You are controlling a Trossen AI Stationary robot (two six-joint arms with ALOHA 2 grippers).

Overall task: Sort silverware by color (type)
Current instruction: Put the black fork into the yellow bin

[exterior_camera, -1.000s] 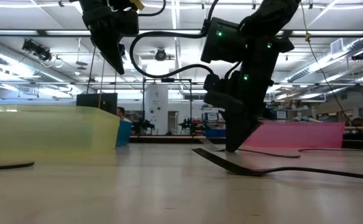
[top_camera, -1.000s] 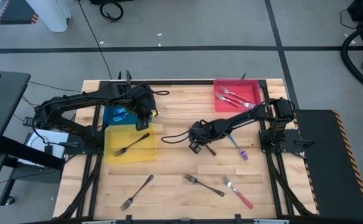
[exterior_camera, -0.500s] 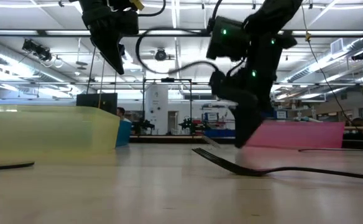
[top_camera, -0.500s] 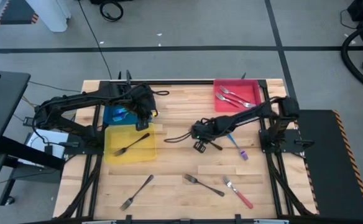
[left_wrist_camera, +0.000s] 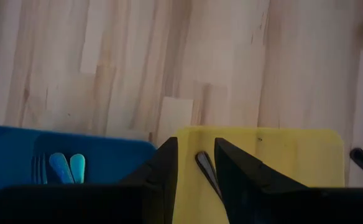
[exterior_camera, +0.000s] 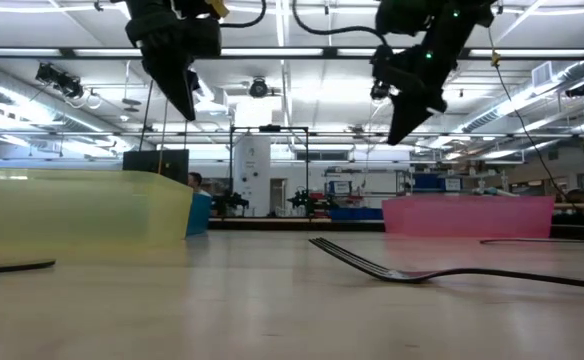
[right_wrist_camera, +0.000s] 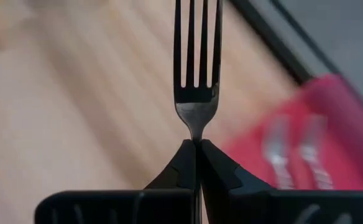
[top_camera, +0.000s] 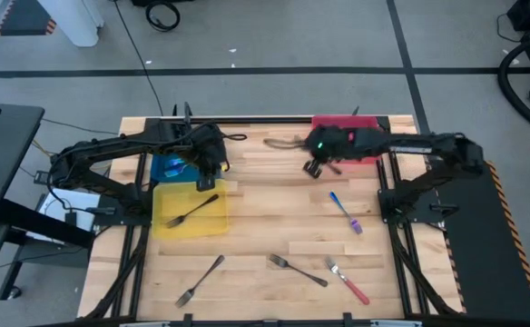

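Right claw: The right claw (right_wrist_camera: 196, 163) hangs above the bench (top_camera: 265, 232), pinched tight on the neck of a plain metal fork (right_wrist_camera: 197, 62) whose tines point straight out ahead; the red tray (top_camera: 363, 132) lies just beyond and to one side of it.
Left claw: The left claw (left_wrist_camera: 194, 163) waits part-way open and empty over the seam between the blue tray (left_wrist_camera: 20, 155) and the yellow tray (left_wrist_camera: 293, 168).
Sorted so far: A grey fork (top_camera: 191, 213) lies in the yellow tray below the left claw, blue-handled pieces (left_wrist_camera: 66, 167) rest in the blue tray, and pale forks (right_wrist_camera: 290, 155) sit in the red tray.
Still loose: A blue-handled fork (top_camera: 344, 211), a red-handled fork (top_camera: 347, 280) and two grey forks (top_camera: 297, 270) (top_camera: 200, 281) remain on the bench, well apart from the right claw.
Risk, wrong tray: The held fork looks plain metal, and it hovers by the red tray; released into it, it would join other plain metal forks.
Risk, slip: The grip is on a thin neck only, so a quick swing could twist the fork or let it fall.
Risk, clash: Carrying it to the yellow tray would bring the right claw close to the waiting left claw.
Writing: No brand, label or lettering can be read.
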